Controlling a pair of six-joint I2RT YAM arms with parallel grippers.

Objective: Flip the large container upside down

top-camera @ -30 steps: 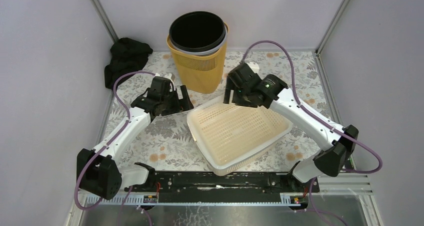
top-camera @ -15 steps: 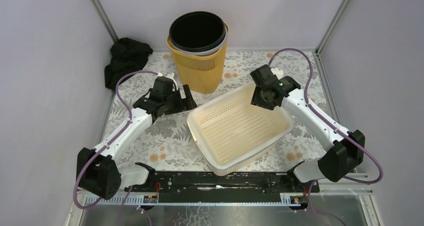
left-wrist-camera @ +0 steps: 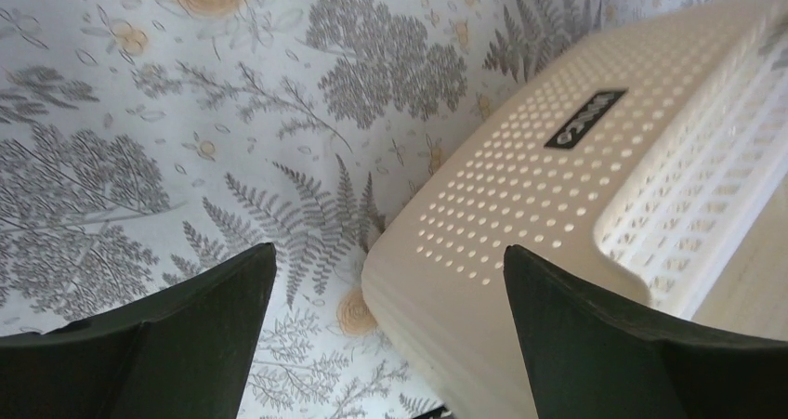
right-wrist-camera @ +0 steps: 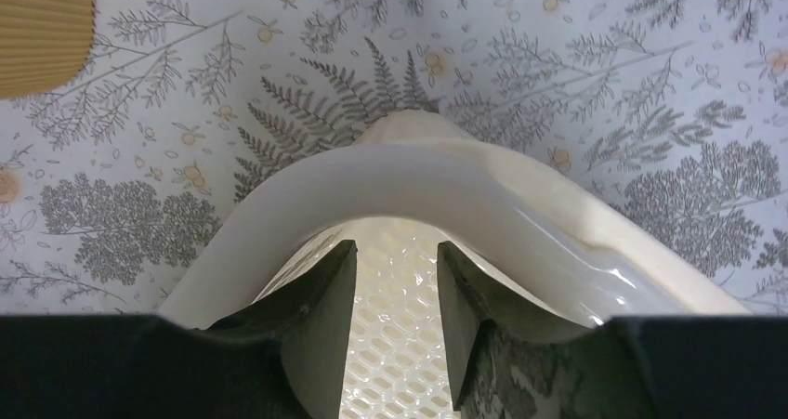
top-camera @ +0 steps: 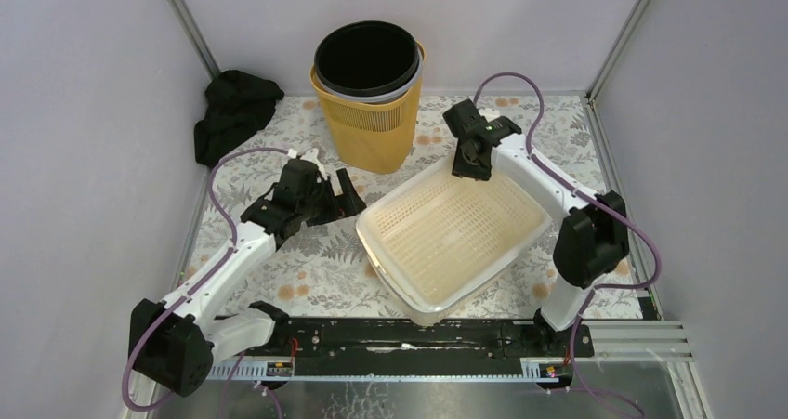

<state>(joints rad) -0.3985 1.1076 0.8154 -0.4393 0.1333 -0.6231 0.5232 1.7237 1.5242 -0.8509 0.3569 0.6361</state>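
On the floral tabletop (top-camera: 307, 270), walled on the left, far and right sides by grey panels:

- Large container (top-camera: 455, 229): cream perforated basket, open side up, set cornerwise at mid-tabletop. Its near corner reaches close to the arm bases. Its far corner looks raised off the surface. Its left corner sits on the tabletop.
- Edges and room: bare patterned surface shows between the large container and the left wall, and in a narrower strip along the right wall. The far edge is taken up by the ochre bin (top-camera: 367, 126), which stands just beyond the container's far-left side.
- Right tool (top-camera: 467, 163): at the container's far corner. In the right wrist view the right tool (right-wrist-camera: 395, 247) has its fingers (right-wrist-camera: 316, 335) drawn partway together under the curved rim of the large container (right-wrist-camera: 418, 173), no wall between them, not gripping that corner.
- Left tool (top-camera: 336, 196): just beside the container's left corner, not touching. In the left wrist view the left tool (left-wrist-camera: 387, 252) stands fully spread and holds nothing. The container's (left-wrist-camera: 576, 215) corner lies in the gap between its fingers.
- Black bucket (top-camera: 367, 57): nested upright in the ochre bin.
- Black cloth (top-camera: 232, 112): heaped in the far left corner, well apart from both tools.
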